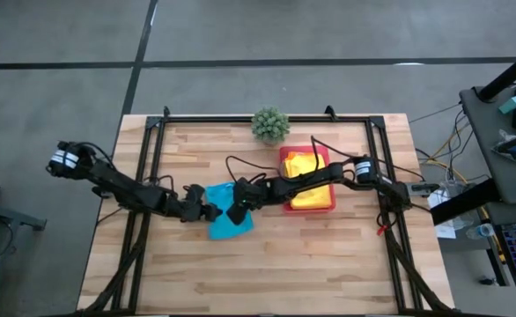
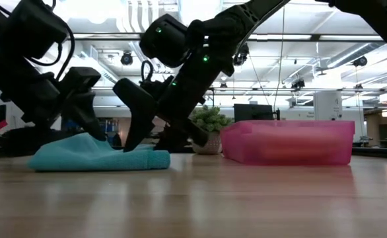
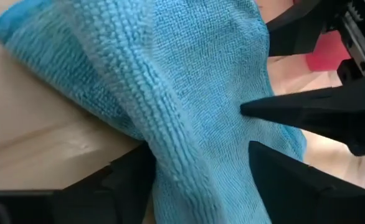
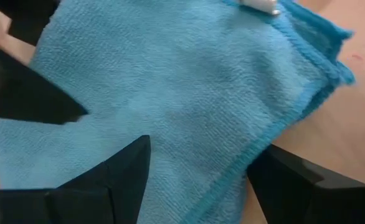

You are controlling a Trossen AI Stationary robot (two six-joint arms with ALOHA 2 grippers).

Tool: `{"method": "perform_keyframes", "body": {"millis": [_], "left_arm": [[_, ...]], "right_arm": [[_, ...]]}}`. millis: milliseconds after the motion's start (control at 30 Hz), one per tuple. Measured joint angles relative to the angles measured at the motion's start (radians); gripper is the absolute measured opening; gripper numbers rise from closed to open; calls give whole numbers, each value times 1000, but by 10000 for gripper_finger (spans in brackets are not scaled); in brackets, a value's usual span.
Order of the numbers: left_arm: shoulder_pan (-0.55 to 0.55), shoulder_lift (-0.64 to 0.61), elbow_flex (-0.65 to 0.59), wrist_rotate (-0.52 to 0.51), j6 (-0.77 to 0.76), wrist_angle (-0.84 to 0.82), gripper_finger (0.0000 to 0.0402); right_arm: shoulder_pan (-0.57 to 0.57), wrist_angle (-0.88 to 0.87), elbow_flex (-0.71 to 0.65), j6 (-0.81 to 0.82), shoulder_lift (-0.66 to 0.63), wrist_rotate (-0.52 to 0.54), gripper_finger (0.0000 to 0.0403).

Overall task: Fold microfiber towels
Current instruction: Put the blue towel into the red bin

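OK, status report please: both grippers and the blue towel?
Left gripper open, astride turquoise towel. Right gripper open over it. Towel flat on table, partly folded. Nothing in the way.

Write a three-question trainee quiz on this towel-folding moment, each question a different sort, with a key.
1. True or false: the pink tray is empty.
2. Multiple choice: the plant stands (A) at the table's far edge, beyond the tray, (B) on the blue towel, (C) inside the tray.
3. Fill in: both the left gripper and the right gripper are at the ____ towel.

Key:
1. False: a yellow towel lies in it.
2. A.
3. Blue; in each wrist view the fingers stand apart with the cloth between them.
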Motion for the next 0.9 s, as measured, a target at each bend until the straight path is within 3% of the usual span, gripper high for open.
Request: {"method": "perform_keyframes", "body": {"millis": [233, 500, 667, 900], "left_arm": [[0, 49, 10, -14, 45, 30, 147], [0, 56, 8, -42, 98, 62, 20], [0, 39, 13, -57, 126, 58, 8], [0, 15, 62, -83, 221, 78, 3]], "right_arm": [[2, 30, -2, -19, -2, -13, 210], [6, 43, -2, -40, -2, -11, 98], [20, 42, -2, -76, -16, -8, 23], [47, 0, -2, -102, -85, -1, 17]]}}
